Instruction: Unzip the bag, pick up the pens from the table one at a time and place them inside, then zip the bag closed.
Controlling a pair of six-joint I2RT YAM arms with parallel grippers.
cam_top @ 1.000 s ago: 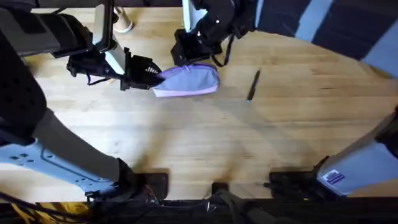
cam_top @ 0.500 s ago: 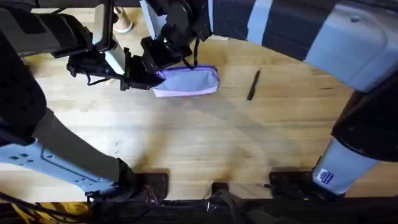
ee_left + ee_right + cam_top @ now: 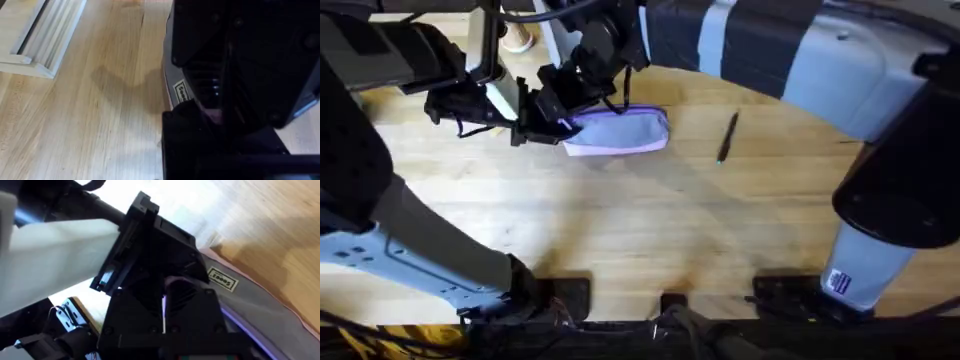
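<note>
Lavender bag [image 3: 620, 131]: both end effectors, left [image 3: 552, 118] and right [image 3: 563, 101], meet at its end; grip state unclear.

the table [image 3: 650, 220] under me is pale wood, butcher-block planks with clear grain and a smooth, faintly satin face. the bag [image 3: 625, 130] is soft lavender cloth, matt, with a small sewn label on its side and a shinier purple strip along its top edge in my right wrist view. my left gripper [image 3: 545, 125] and my right gripper [image 3: 575, 95] are black hard plastic, mostly matt, with a ribbed section on the body. my arm links look like smooth grey-blue and white plastic shells with a slight sheen. the black pen [image 3: 726, 137], to the right, looks slim, dark and smooth. the rack [image 3: 42, 35] is white and slatted with a flat painted look.
</note>
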